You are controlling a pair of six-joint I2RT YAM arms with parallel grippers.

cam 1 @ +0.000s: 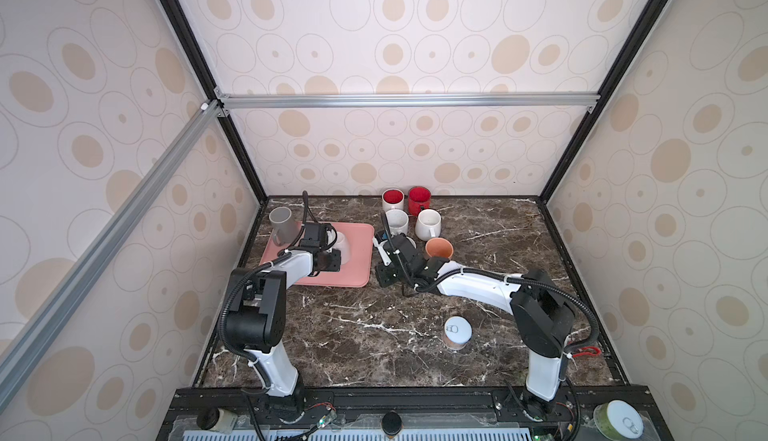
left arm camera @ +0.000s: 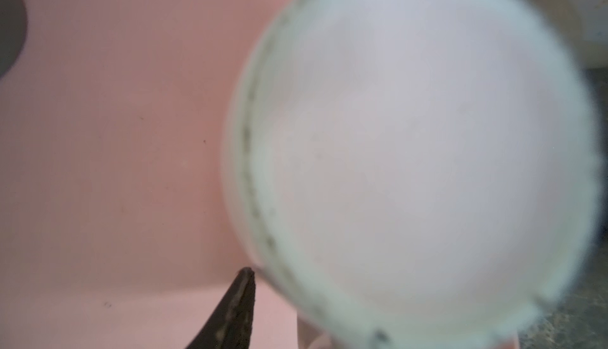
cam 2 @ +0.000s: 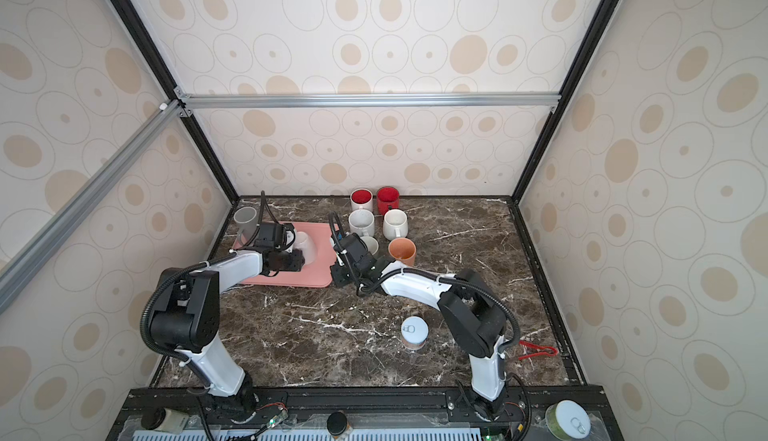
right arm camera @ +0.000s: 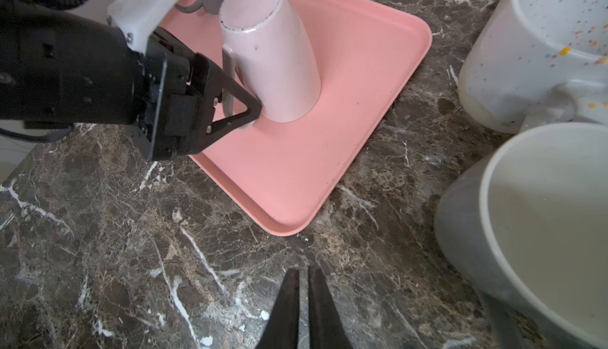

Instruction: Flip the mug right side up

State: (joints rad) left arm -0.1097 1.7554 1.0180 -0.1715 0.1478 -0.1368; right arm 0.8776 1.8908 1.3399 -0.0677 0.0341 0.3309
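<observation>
Dark marble tabletop (cam 1: 374,356) carried a pink tray (right arm camera: 296,173) on its far left. On that tray the white mug (right arm camera: 273,61) stood upside down, base up, its handle turned toward the left arm. The left gripper (right arm camera: 257,110) sat low at that handle, beside the mug's rim, with its jaws partly apart. The right gripper (right arm camera: 304,275) hovered over bare marble just right of the tray, its jaws nearly together and empty. A cluster of upright mugs (cam 1: 428,223) stood farther right, and a grey mug (cam 1: 281,222) stood at the tray's far left corner.
</observation>
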